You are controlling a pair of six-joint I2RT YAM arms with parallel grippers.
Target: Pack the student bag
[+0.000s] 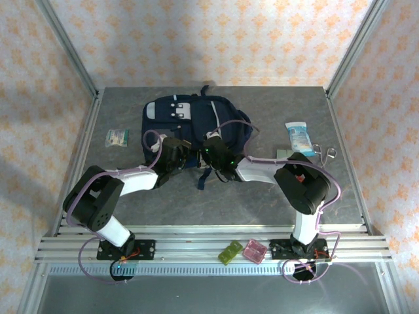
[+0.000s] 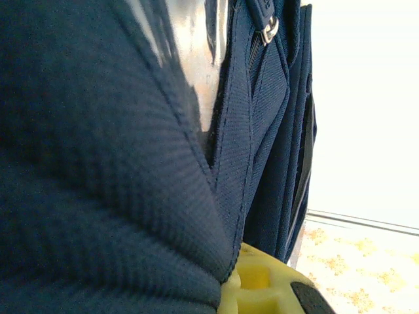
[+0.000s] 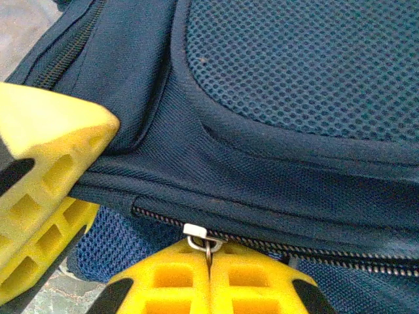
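Navy-blue fabric marks the student bag (image 1: pixel 196 118), which lies flat on the grey table (image 1: pixel 229 203), in the middle toward the far edge, with white patches on its far left part. Both arms stretch to the bag's near edge, close to each other. The right tool (image 3: pixel 209 260) has its yellow fingers (image 3: pixel 163 288) pressed together. The metal zip pull (image 3: pixel 196 231) hangs into the seam between them, so it is pinched on the pull. The zip (image 3: pixel 294 252) runs off below a mesh panel (image 3: pixel 301 59). Just beside it, the left tool (image 3: pixel 88 178) is narrow too, its two yellow fingers clamped on a fold of the bag's rim. In the left wrist view, ribbed navy cloth lies close against the camera, with one yellow finger under it.

Left of the bag, apart from it, lies a small clear packet (image 1: pixel 118 137). To the right lies a blue-and-white pack (image 1: pixel 299 136), with scissors (image 1: pixel 324 152) just near of it. On the metal rail (image 1: pixel 78 245) at the near edge, between the arm bases, a green piece (image 1: pixel 230 252) and a pink piece (image 1: pixel 254 250) sit side by side
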